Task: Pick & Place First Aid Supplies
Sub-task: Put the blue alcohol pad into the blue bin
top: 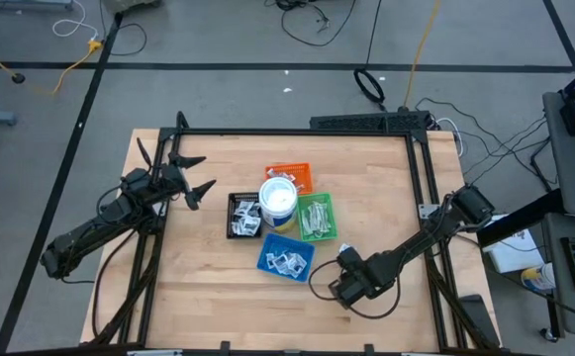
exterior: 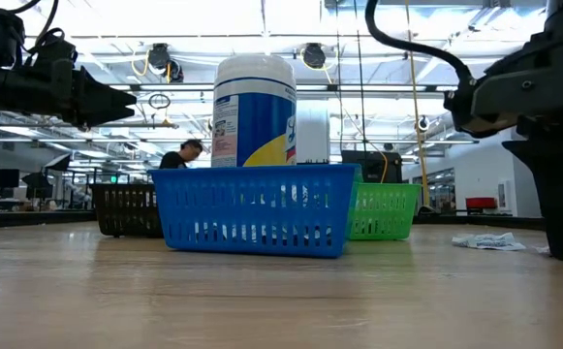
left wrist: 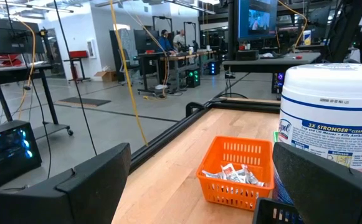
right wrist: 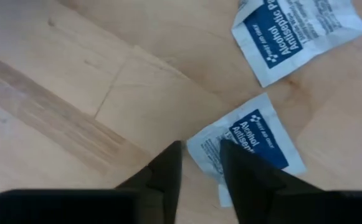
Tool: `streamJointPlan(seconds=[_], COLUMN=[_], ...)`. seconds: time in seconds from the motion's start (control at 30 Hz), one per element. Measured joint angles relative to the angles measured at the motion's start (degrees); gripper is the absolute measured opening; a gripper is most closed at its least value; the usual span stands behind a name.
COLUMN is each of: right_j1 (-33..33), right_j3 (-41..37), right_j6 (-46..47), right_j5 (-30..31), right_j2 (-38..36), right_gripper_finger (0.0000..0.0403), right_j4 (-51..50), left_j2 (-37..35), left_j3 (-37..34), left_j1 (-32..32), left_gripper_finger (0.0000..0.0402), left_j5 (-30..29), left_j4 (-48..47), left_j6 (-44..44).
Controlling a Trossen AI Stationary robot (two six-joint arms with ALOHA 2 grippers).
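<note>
Between the right end effector's (right wrist: 199, 158) two dark fingers (right wrist: 165, 171), on the bare wooden counter (right wrist: 75, 93), lies the edge of a small white packet (right wrist: 255, 140) with a dark-blue label. The fingers stand narrow, one on each side of that edge with a slim gap between them; whether they already pinch the packet cannot be told. A second packet (right wrist: 296, 34) of the same kind lies flat on the counter near the first, apart from it.

From above, the right end effector (top: 351, 282) is down at the counter's (top: 386, 198) front right part, just beside the blue tray (top: 285, 259), which holds several white packets. From counter height, one packet (exterior: 489, 241) lies flat on the wood beside the lowered right arm.

Further out, four small trays cluster at the counter's middle around a white tub (top: 278, 203) with a blue band. The black tray (top: 244, 215) holds more white packets, the green tray (top: 317, 218) holds pale wrapped strips, and the orange tray (left wrist: 237, 171) holds a small heap of white packets, a few with red marks.

The left end effector (top: 196, 176) waits raised over the counter's left side, well apart from the trays, its fingers spread wide and holding nothing.

Beyond the counter, a person (exterior: 179, 155) shows far off in the room.
</note>
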Motion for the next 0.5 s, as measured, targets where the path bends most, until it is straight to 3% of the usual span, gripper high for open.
streamJointPlan(seconds=[0.17,0.5], right_j1=[0.02,-0.01], right_j3=[-0.07,0.56], right_j6=[-0.23,-2.17], right_j5=[0.04,-0.32], right_j2=[0.07,-1.5], right_gripper_finger=[0.0015,0.0002], right_j4=[0.28,-0.88], left_j2=[0.0,0.0], left_j3=[-0.02,-0.01], left_j1=[0.0,0.0], left_gripper_finger=[0.0397,0.0397], left_j5=[0.0,0.0], left_j4=[0.0,0.0], left_j6=[0.0,0.0])
